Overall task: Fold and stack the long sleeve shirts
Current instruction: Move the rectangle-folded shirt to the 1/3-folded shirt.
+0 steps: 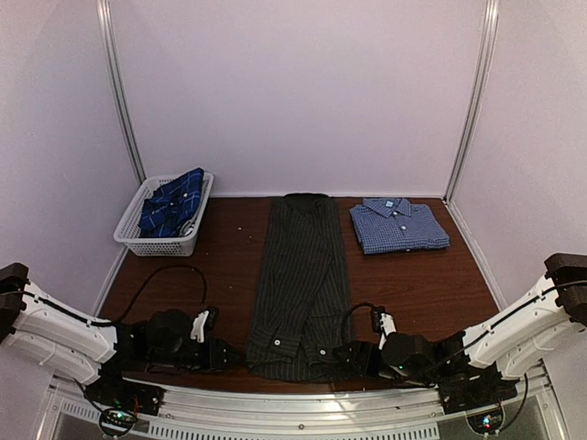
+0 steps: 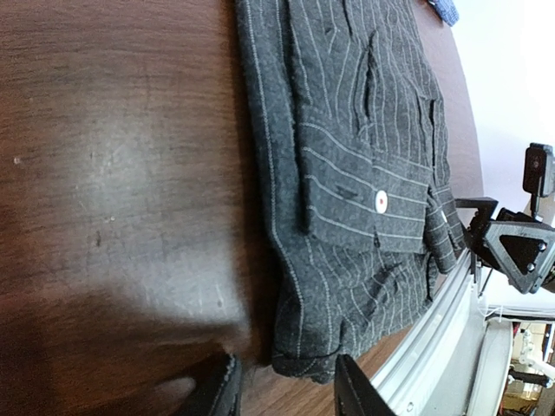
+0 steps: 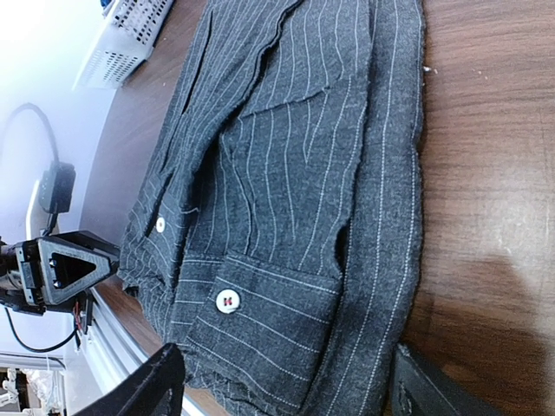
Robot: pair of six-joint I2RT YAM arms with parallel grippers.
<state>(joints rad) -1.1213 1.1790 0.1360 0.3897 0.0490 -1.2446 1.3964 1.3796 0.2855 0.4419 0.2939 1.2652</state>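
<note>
Top external: three shirts (image 1: 298,284), one basket (image 1: 156,244)

Charcoal pinstriped shirt (image 1: 298,284), blue-checked shirt (image 1: 399,225), navy plaid shirt (image 1: 174,203).

Dark brown wooden table (image 1: 220,247), surface glossy with faint scuffs. Charcoal pinstriped shirt (image 1: 298,284) lies flat along the centre, folded into a long narrow strip running from the near edge to the far edge. White plastic mesh basket (image 1: 138,240) stands at the far left corner; a folded blue-and-white check shirt (image 1: 399,226) lies far right, close beside the strip.
</note>
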